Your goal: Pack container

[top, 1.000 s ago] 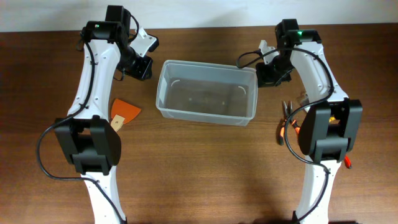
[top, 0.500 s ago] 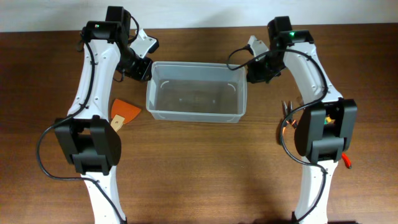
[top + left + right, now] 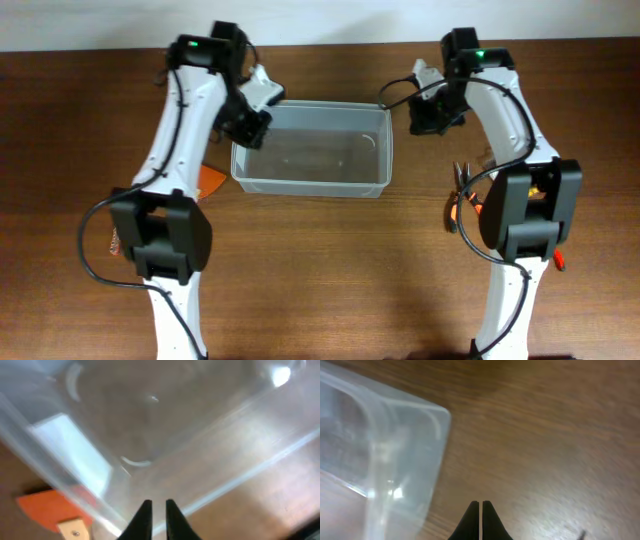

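the container (image 3: 312, 152) sits at the back middle of the desk (image 3: 320, 285), with the left end effector (image 3: 250, 125) over its left end, fingers almost together with a slim gap, and i cannot tell whether the clear rim is pinched there; the right end effector (image 3: 430, 115) hangs fully closed and empty over bare wood just beside the right end. the light tub could skid or tip if one corner is dragged, perhaps riding onto the orange scraper (image 3: 209, 181) beside its left wall, since nothing steadies the far end.

A robotics lab bench: two white arms (image 3: 180, 130) mounted on a wooden table (image 3: 330, 290).
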